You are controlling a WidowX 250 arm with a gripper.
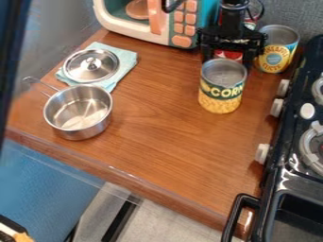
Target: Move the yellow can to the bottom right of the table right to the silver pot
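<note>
Countertop before the can's transfer, with places given relative to the silver pot point(77, 113). The gripper point(227, 60) hangs to the pot's right and farther back, its jaws spread wide, just behind the rim of an upright corn can point(221, 97); whether they touch it cannot be told. This can, green above and yellow below, stands right of the pot. A second, yellower can point(275, 51), showing pineapple, stands farther right of the pot and farther back. Either may be the yellow can meant; the gripper's position favors the corn can. The step in hand is judged to be lining up for a grasp. The next move calls for straddling the can, closing firmly, then carrying it to the near corner right of the pot.
</note>
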